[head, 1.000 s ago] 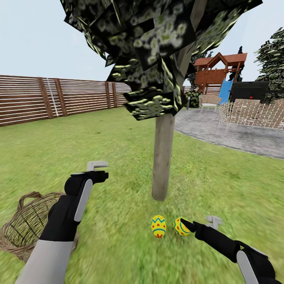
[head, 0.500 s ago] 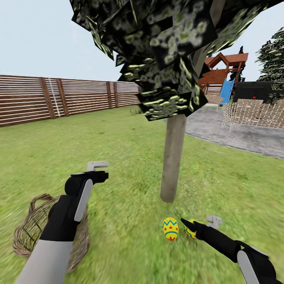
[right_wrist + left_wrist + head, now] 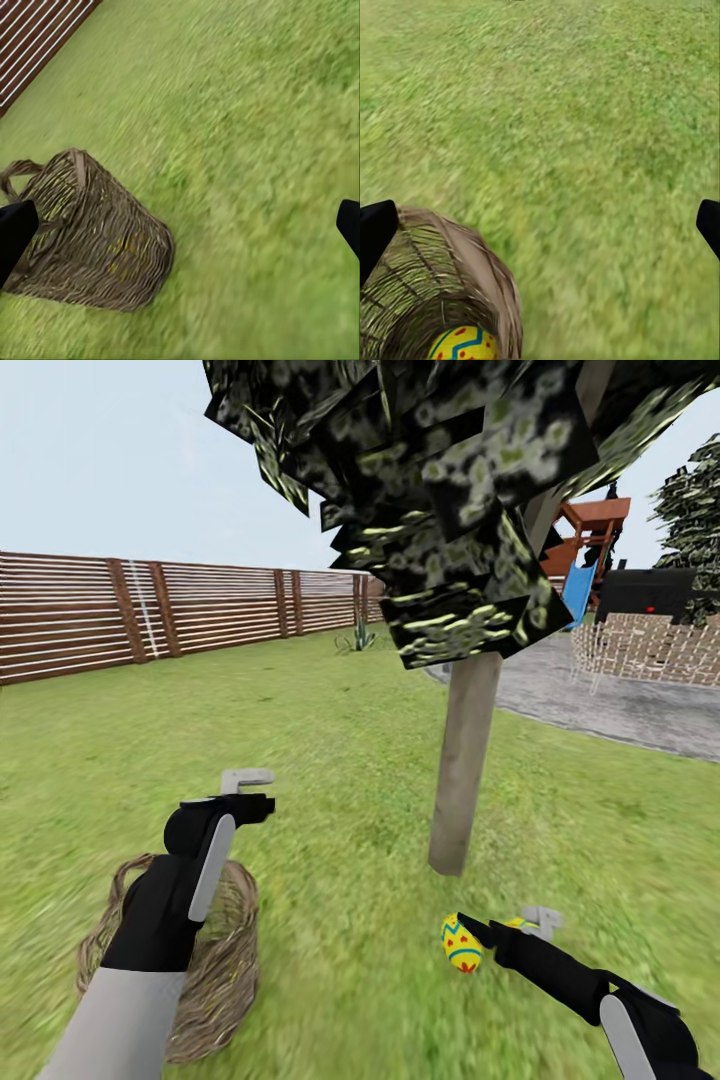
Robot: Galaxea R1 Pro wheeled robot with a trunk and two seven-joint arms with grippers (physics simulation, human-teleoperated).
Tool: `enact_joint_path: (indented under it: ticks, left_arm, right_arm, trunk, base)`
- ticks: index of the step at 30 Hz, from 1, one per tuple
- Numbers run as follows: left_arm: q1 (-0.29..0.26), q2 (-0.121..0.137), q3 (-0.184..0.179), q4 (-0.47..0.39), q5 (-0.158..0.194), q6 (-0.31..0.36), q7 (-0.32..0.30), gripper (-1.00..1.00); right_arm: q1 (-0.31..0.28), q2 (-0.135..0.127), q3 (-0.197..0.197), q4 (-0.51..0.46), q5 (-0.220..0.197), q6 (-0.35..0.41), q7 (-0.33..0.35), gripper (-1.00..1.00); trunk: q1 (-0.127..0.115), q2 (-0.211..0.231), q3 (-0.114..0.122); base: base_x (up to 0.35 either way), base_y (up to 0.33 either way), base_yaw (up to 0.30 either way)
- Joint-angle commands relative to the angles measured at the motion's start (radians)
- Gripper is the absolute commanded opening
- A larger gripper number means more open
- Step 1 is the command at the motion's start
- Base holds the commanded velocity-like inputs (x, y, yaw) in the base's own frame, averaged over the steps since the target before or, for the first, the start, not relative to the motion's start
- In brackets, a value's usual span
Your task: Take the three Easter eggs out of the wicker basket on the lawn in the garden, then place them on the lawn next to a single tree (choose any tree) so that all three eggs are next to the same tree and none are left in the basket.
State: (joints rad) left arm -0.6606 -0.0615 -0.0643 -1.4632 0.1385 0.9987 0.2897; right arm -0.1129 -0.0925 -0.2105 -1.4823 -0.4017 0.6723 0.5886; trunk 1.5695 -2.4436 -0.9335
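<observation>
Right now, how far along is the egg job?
Left: at least one Easter egg lies on the lawn by the tree; a yellow sliver beside it, behind the right pincer, may be a second. In hand: nothing; both pincers look open and empty. Done: one egg is in the wicker basket under the left pincer.

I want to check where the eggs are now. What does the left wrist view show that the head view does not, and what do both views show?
Left wrist view: an Easter egg lying inside the wicker basket.

Head view: the tree, a second Easter egg on the grass near its trunk beside the right gripper, the left gripper, the wooden fence.

Both views: the basket and the lawn.
</observation>
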Motion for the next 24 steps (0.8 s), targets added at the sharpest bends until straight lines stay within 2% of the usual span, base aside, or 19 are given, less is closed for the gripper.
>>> enact_joint_path:
  ticks: [1, 8, 17, 24]
  left_arm:
    - [-0.001, 0.0, 0.0, -0.001, 0.01, 0.003, 0.01, 1.0]
    - [-0.001, 0.0, 0.001, -0.003, 0.014, 0.005, 0.009, 1.0]
    - [-0.001, -0.001, 0.004, -0.001, 0.012, 0.028, 0.01, 1.0]
    - [-0.002, -0.001, 0.048, 0.001, 0.011, 0.049, 0.01, 1.0]
  right_arm:
    - [-0.001, 0.0, -0.001, -0.001, -0.004, 0.007, 0.001, 1.0]
    - [-0.001, -0.001, -0.002, 0.0, -0.003, 0.007, 0.001, 1.0]
    - [-0.001, -0.001, -0.001, 0.0, -0.004, 0.007, 0.0, 1.0]
    - [-0.001, 0.001, -0.001, 0.0, -0.003, 0.007, 0.0, 1.0]
  trunk:
    - [0.0, 0.0, 0.0]
    - [0.0, 0.0, 0.004]
    - [-0.035, 0.063, 0.033]
    - [-0.062, 0.112, 0.055]
  base:
    - [0.0, 0.255, 0.0]
    - [0.0, 0.109, 0.0]
    - [0.0, 0.011, 0.0]
    - [0.0, 0.0, 0.0]
